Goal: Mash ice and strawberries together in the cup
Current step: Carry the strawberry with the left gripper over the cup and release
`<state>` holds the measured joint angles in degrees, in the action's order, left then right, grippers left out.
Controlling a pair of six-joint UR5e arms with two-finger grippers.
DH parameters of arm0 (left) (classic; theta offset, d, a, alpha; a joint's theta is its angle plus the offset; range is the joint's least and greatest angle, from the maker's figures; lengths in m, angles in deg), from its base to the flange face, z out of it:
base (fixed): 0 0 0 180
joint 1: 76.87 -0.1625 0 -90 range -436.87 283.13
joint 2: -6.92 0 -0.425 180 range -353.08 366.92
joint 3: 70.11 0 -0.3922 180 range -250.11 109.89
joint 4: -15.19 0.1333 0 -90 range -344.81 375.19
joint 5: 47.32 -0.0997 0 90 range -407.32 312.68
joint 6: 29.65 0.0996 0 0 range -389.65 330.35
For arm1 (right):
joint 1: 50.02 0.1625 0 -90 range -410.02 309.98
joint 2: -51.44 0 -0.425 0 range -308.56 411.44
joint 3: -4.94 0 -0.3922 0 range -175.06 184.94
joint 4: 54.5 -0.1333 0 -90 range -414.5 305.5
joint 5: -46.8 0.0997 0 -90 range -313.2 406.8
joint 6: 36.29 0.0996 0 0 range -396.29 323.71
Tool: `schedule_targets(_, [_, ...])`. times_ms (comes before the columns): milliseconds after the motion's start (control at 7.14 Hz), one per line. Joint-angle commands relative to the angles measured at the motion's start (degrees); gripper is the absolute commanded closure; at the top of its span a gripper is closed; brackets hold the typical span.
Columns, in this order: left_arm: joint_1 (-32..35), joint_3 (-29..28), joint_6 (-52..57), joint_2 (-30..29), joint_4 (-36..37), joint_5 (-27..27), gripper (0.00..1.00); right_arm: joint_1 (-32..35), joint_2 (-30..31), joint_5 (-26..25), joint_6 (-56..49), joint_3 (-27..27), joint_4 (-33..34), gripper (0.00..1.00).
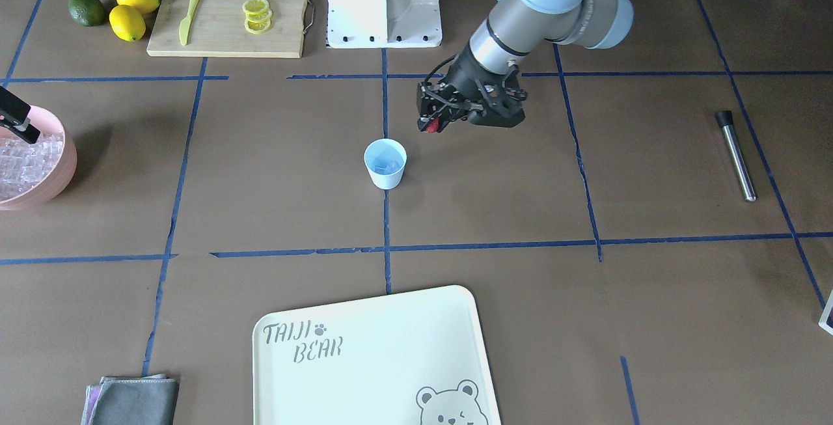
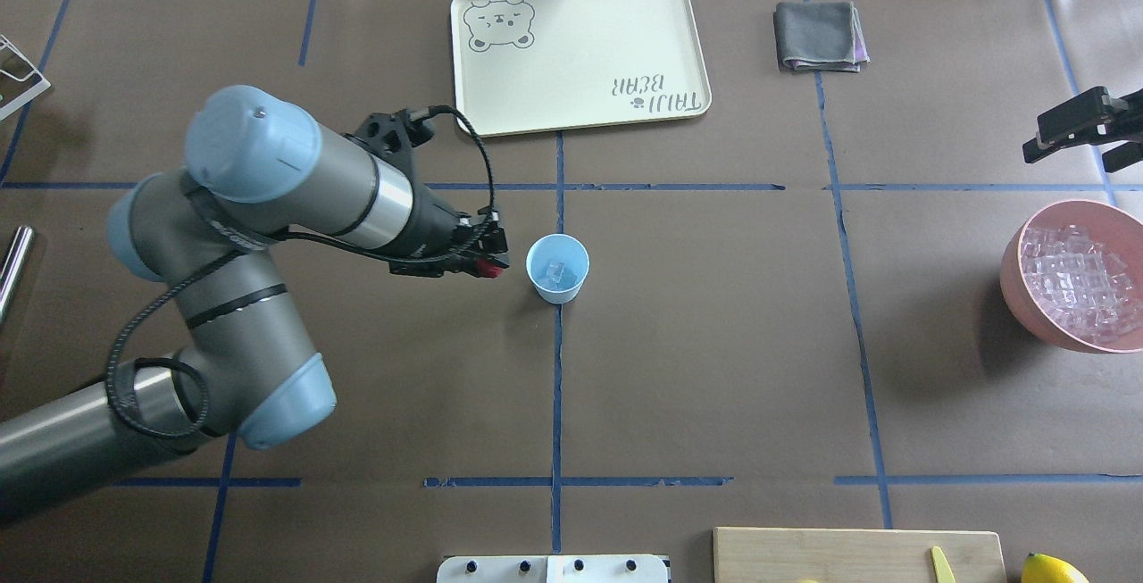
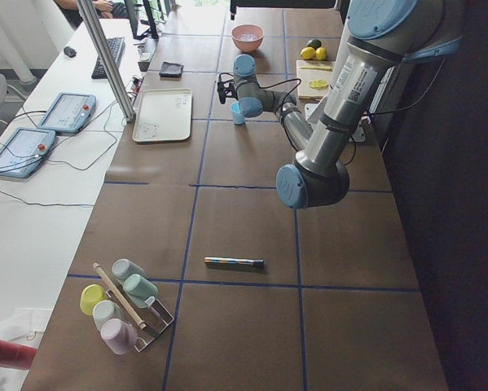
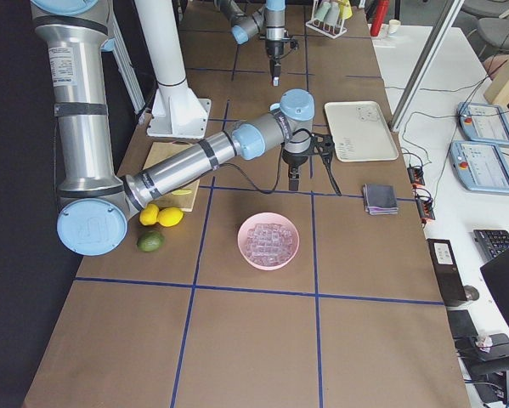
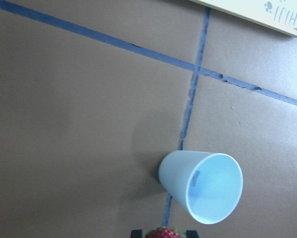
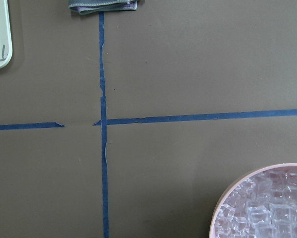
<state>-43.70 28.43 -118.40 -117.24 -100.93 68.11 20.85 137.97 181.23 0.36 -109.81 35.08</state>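
Overhead exterior shows loading under way. The left gripper [image 2: 491, 259], clamped on the one strawberry [image 2: 488, 271], hovers just beside the single cup [image 2: 563, 294]. The cup stands mid-table, far from every edge, with a few pieces of ice [image 2: 555, 272] inside. The next move is likely to shift over the rim and release. The right gripper [image 2: 1076, 129], at the overhead view's right edge, looks parted and empty.

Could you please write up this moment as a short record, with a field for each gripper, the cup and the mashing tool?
Left gripper: shut on the strawberry, raised beside the cup, not over it
Cup: upright, with ice cubes inside
Right gripper: open and empty, near the pink bowl of ice
Metal rod: lying on the table, away from both grippers
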Motion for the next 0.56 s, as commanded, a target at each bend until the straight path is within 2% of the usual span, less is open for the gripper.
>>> schedule_targets(0, [-2.1, -4.7, -0.6, -4.7, -0.2, -3.7, 1.0, 0.1, 0.7, 0.1, 0.0, -0.9, 0.1, 0.0])
schedule_targets(280, [-2.2, -5.5, -0.4, -5.2, -0.4, -4.2, 0.93, 0.1, 1.1, 0.2, 0.0, -1.3, 0.1, 0.0])
schedule_targets(420, [-2.3, -5.6, -0.2, -5.2, -0.6, -5.0, 0.72, 0.1, 1.1, 0.2, 0.0, -1.3, 0.1, 0.0])
